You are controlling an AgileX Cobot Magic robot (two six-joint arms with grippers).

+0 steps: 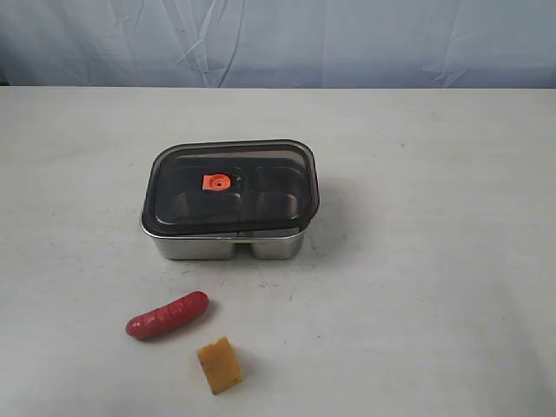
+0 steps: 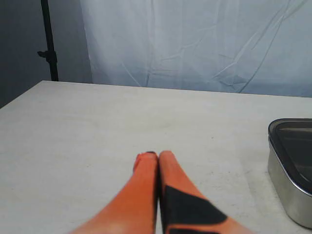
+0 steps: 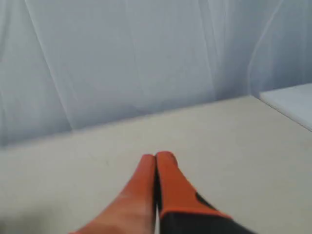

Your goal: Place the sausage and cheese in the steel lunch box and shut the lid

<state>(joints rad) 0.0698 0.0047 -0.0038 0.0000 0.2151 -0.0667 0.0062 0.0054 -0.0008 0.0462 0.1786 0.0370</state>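
Our left gripper [image 2: 157, 155] has its orange fingers pressed together with nothing between them, above the bare table [image 2: 87, 146]. The right gripper [image 3: 156, 156] is likewise closed and empty over open tabletop. Neither arm shows in the exterior view, so both stand back from the work. The left wrist view catches one corner of the steel lunch box [image 2: 287, 195], near that gripper but apart from it.

The box stands mid-table with the lid [image 1: 261, 178] seated on it, an orange tab [image 1: 217, 182] at the lid's centre. The sausage [image 1: 167, 315] lies on the near side, a little left of the box's middle. The cheese [image 1: 219, 365] lies nearer again and just right of the sausage, close to it but not touching.

We judge that nothing is begun, and the lid must come off first. That calls for parting one gripper's fingers and taking the lid by its rim, which juts slightly past the steel wall. Open table lies all round, widest on the right, which suits setting the lid down. The cheese sits close to the near edge of the exterior view, so we cannot tell how much table lies beyond it.
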